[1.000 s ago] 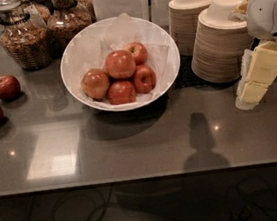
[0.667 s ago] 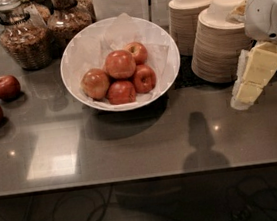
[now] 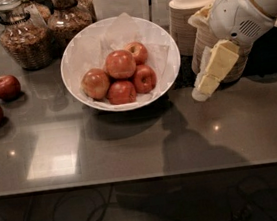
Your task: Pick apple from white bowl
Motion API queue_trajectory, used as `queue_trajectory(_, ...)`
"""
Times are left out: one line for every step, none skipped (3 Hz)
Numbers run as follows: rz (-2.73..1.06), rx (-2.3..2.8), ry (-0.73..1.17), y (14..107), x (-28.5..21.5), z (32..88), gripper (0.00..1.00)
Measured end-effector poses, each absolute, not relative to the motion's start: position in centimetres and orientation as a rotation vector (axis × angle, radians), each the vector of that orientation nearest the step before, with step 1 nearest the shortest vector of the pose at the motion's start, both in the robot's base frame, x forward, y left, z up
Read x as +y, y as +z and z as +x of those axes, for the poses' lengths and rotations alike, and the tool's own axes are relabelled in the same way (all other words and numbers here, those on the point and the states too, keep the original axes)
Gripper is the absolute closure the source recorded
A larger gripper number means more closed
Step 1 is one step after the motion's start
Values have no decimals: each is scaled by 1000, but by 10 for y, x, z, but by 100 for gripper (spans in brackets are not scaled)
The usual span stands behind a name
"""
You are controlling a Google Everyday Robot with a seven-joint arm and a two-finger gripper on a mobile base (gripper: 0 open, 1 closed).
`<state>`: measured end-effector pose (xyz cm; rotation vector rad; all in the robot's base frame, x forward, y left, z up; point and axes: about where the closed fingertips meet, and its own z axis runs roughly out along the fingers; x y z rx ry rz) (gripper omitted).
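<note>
The white bowl (image 3: 165,38), wide and lined with crinkled white paper, stands at the middle back of the dark table. It holds several apples. The apple (image 3: 120,63), the largest and a glossy red-orange, lies on top in the middle. A smaller yellow-green blotched apple (image 3: 95,83) lies at its left, and darker red apples (image 3: 144,78) lie around it. My gripper (image 3: 202,88), cream-coloured on a white arm, hangs to the right of the bowl, pointing down and left, just outside the rim and above the table. It holds nothing.
Three loose red apples (image 3: 4,86) lie at the table's left edge. Two glass jars (image 3: 21,38) stand at the back left. Stacks of beige paper bowls (image 3: 190,15) stand behind my gripper at the back right. The table's front edge (image 3: 136,177) runs below, with cables on the floor.
My gripper has moved left and a little up, from the right edge of the view toward the bowl's right rim. The bowl and the apples have not moved.
</note>
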<state>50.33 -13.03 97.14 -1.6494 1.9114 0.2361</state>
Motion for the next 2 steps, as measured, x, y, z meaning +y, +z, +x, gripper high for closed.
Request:
queue_trajectory(-1670,1819,340,968,-106,517,0)
queue_trajectory(-1678,1741,431,964,-88,528,1)
